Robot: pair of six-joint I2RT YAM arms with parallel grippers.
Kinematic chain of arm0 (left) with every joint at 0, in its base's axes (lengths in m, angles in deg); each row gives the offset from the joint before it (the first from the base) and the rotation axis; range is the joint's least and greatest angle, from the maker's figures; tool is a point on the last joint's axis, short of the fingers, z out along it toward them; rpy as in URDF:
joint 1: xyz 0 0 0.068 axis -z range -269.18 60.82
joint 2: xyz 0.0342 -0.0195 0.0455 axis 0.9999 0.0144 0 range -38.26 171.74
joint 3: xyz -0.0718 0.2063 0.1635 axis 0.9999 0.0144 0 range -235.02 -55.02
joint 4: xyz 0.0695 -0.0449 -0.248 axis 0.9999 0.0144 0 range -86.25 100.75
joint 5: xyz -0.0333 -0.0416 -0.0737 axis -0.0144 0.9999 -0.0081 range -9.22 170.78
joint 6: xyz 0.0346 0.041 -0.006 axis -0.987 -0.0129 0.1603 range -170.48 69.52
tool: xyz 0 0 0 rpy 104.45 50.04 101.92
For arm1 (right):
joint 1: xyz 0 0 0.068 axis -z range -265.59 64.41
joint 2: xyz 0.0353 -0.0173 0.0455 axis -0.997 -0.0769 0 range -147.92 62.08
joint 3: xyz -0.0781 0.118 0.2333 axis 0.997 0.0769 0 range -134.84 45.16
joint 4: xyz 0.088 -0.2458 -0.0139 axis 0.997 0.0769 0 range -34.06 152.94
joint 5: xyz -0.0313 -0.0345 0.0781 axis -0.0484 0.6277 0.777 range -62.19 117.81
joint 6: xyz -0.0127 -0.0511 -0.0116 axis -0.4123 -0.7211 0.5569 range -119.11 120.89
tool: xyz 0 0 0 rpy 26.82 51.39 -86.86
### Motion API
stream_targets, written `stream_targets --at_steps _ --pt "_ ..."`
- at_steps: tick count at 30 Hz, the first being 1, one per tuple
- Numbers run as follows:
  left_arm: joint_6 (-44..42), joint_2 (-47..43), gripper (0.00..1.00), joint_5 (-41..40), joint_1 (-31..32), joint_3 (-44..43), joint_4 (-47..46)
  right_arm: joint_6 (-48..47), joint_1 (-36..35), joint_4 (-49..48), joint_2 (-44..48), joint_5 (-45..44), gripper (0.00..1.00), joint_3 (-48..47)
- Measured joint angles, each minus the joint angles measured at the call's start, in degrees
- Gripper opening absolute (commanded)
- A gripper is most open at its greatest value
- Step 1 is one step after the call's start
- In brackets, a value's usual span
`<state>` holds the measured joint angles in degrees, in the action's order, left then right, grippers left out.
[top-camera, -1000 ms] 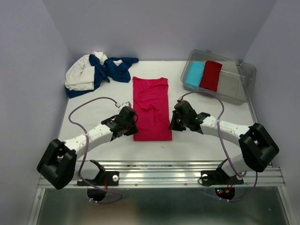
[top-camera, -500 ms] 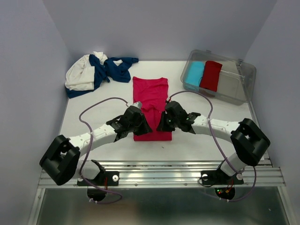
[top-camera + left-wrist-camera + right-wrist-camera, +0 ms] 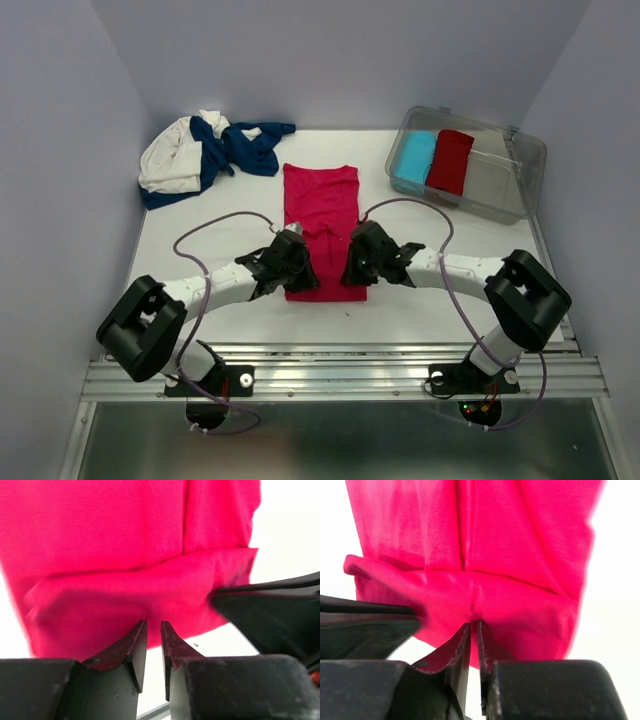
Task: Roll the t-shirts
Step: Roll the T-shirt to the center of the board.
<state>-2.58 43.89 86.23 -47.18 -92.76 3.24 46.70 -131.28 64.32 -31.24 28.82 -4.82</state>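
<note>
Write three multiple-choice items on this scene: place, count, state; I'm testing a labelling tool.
1. Where is the heap of navy and cream cotton t-shirts? A far-left corner; B table centre; C near edge.
2. How many fabric rolls lie in the clear plastic bin? A one; B two; C four.
3. The bright pink-red cotton t-shirt's near hem is: A flat; B folded over; C knotted.
Answers: A, it sits back left in the top view; B, one light-blue roll and one dark-red roll; B, both wrist views show a doubled band there.
</note>
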Motion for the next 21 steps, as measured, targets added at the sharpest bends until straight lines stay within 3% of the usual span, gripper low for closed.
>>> stream_targets --at_steps 6,14,21 --pt "-1.2 -10.6 0.36 -4.3 -1.2 -0.5 6.7 -1.5 1.0 4.7 10.0 -4.3 0.4 0.3" --pt "-1.1 -20.9 0.68 -5.7 -7.0 3.3 10.6 0.0 5.6 5.6 19.8 -3.1 0.7 8.6" --pt "0.5 -22.9 0.72 -3.6 -9.7 11.2 11.0 3.5 5.9 4.2 19.9 1.7 0.69 15.8"
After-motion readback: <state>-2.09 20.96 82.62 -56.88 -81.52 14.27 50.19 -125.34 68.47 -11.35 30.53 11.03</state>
